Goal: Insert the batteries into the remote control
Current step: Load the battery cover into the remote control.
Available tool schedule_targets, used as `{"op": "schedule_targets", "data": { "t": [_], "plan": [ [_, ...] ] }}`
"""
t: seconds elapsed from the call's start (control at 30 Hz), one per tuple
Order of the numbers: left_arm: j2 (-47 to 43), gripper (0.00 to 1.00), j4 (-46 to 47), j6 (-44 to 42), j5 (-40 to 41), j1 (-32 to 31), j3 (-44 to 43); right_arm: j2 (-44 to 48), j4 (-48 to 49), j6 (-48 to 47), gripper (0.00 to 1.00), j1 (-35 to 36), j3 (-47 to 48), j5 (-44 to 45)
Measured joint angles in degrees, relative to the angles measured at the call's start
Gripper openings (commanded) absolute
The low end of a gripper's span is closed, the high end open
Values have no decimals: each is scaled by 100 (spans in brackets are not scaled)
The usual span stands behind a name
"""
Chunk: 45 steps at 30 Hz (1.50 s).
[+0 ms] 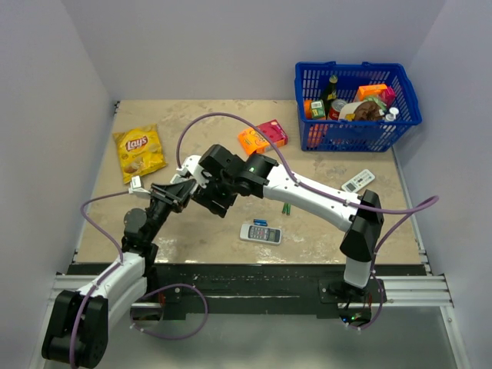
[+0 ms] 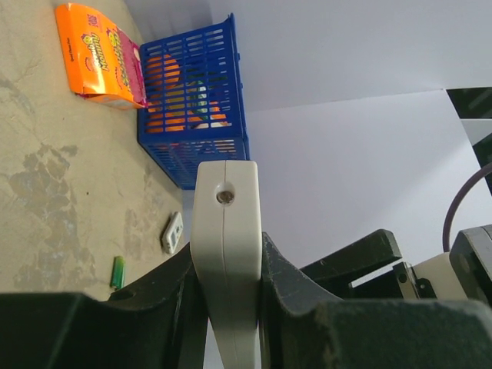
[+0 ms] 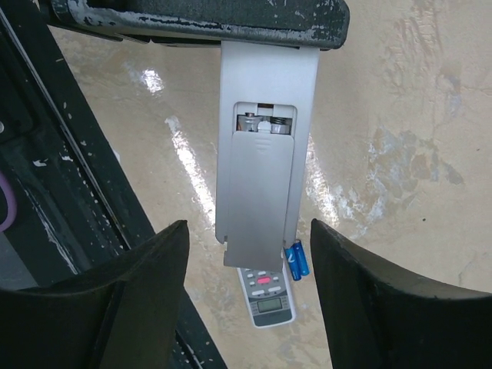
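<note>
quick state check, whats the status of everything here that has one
remote control: held off the table, compartment partly uncovered
batteries: lying on the table
battery cover: slid partway, not closed
left gripper: shut on the remote control
right gripper: open, empty
display remote: face up on the table
blue basket: full

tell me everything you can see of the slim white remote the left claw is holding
The remote control is a long, narrow, plain white stick of matte plastic. It is held above the table, clamped between the fingers of the left claw. Its rear battery cover sits slid partly open, with silvery metal showing in the gap. One end face carries a small round lens and a centre seam. The open right claw straddles it, seemingly without contact.
</note>
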State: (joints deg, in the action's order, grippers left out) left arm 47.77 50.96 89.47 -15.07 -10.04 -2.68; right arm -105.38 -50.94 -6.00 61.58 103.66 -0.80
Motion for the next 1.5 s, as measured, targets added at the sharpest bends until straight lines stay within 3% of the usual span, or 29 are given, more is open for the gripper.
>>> {"op": "schedule_targets", "data": {
  "t": [0.3, 0.5, 0.8, 1.07, 1.27, 1.5],
  "plan": [
    [0, 0, 177, 109, -76, 0, 0, 13, 59, 37, 83, -4, 20, 107],
    [-2, 0, 227, 151, -111, 0, 0, 409, 339, 129, 83, -22, -46, 131],
    [-4, 0, 369, 208, -157, 0, 0, 1939, 1510, 667, 80, -452, -1106, -146],
    [59, 0, 562, 341, -254, 0, 0, 2118, 2184, 852, 76, -610, -1941, -413],
    [125, 0, 579, 409, -337, 0, 0, 2420, 2277, -79, 74, -610, -2437, -804],
    [164, 0, 597, 444, -535, 0, 0, 3283, 2382, -2031, 84, -610, -2863, -1528]
  ]
}}
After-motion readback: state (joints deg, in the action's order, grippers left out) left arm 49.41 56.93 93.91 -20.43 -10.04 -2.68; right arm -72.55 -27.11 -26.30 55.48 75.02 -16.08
